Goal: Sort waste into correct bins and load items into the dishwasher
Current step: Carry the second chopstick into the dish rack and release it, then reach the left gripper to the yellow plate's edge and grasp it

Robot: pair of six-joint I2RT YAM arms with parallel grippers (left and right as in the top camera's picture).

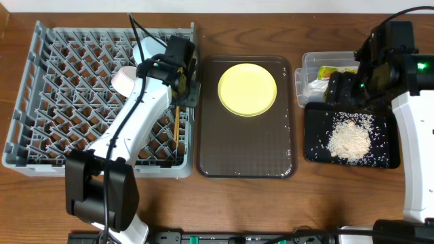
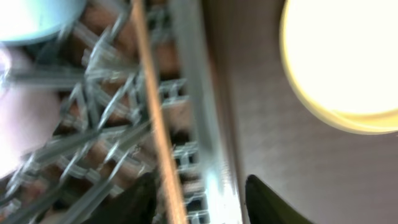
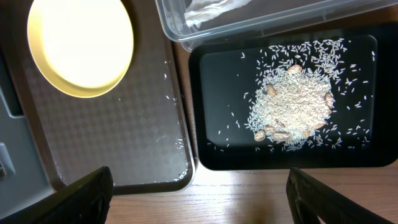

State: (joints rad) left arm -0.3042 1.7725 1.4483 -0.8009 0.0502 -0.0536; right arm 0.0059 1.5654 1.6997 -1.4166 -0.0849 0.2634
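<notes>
Lying lengthwise just inside the right wall of the large grey plastic dish rack (image 1: 41,102), the thin wooden chopsticks (image 1: 175,127) rested across its lattice of upright pegs. That spot probably suited such slim sticks, since the rim would stop them rolling. The left jaws hung right above them, one finger on either side and the gap far broader than the wood. They appeared parted and gripping nothing, though that wrist view was badly blurred. Deeper in the rack sat a small white cup (image 1: 125,80) and a light blue bowl (image 1: 146,47), both smooth and rounded, lodged among the pegs. Beside the rack, the dark brown serving tray (image 1: 244,163) with its finely textured floor carried the round yellow plate (image 1: 247,89), not yet loaded. Farther right, loose whitish rice scraps (image 1: 349,139) lay heaped in the shallow glossy black tray (image 1: 386,161). The clear plastic tub (image 1: 308,64) held the green-and-yellow wrapper (image 1: 332,70) and the white paper strip (image 1: 317,87). The right jaws stood wide and empty above the black tray, over the wooden bench (image 1: 271,27).
</notes>
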